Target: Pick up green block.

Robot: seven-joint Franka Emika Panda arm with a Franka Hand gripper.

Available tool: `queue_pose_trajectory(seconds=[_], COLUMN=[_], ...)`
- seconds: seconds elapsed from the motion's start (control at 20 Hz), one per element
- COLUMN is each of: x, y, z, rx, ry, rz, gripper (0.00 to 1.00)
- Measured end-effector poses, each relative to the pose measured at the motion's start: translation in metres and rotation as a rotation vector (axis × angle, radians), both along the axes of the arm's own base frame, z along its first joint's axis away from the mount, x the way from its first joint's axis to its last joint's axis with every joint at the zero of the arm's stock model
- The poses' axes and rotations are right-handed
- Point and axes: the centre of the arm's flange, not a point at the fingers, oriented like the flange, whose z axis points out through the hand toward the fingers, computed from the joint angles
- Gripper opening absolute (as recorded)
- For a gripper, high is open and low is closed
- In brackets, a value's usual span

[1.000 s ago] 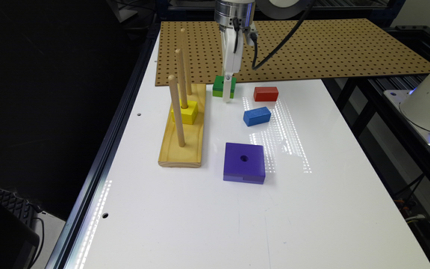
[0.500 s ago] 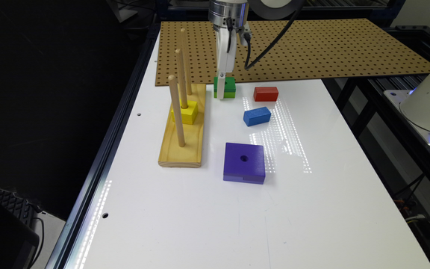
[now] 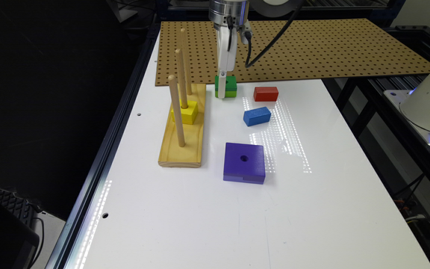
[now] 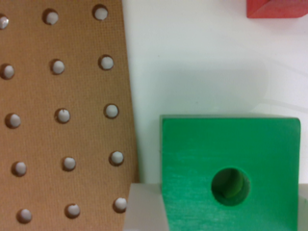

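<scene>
square matte green block [image 4: 226, 168], round hole, beside perforated pegboard [image 4: 57, 115].

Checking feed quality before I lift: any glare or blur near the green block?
Exterior view: striped glare on the white table beside the blue block, clear of the green block, which is sharp. Wrist view: green block slightly soft, evenly lit, faint shadow along its edge.

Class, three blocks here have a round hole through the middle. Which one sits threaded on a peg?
The yellow block, sitting on the middle peg of the wooden stand. The green block and purple block lie flat on the table.
</scene>
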Motion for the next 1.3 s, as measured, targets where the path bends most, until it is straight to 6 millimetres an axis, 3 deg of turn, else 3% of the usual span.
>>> queue_pose_trajectory(seconds=[0.35, 0.65, 0.9, 1.15, 1.3], x=[0.0, -0.003, -0.018, -0.021, -0.026], y=[0.0, 0.002, 0.006, 0.007, 0.009], z=[0.004, 0.042, 0.052, 0.092, 0.102], rx=[0.0, -0.003, -0.006, -0.016, -0.019], ry=[0.002, 0.023, 0.032, 0.028, 0.029], rz=[0.001, 0.002, 0.0, 0.0, 0.0], gripper=[0.0, 0.0, 0.0, 0.0, 0.0])
